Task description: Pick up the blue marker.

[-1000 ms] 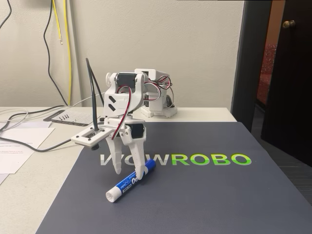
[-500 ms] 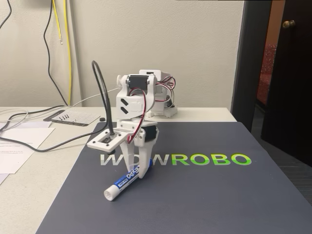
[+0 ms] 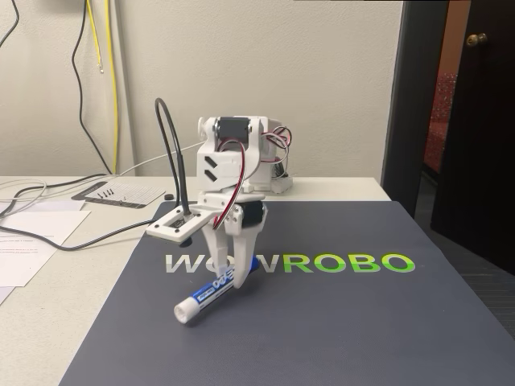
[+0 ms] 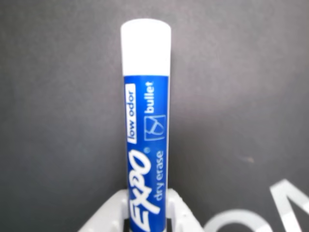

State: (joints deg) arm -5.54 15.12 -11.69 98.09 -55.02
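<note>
My gripper is clamped on the blue marker near its cap end, so the long white end sticks out below and forward. I fear this weight turns the marker and it slips onto the mat.

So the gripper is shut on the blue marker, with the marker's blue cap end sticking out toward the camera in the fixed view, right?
Not quite. The gripper is shut on the blue marker, but the end sticking out toward the camera is the white one, not the blue cap. The fixed view shows it, and the wrist view shows the white end too.
</note>
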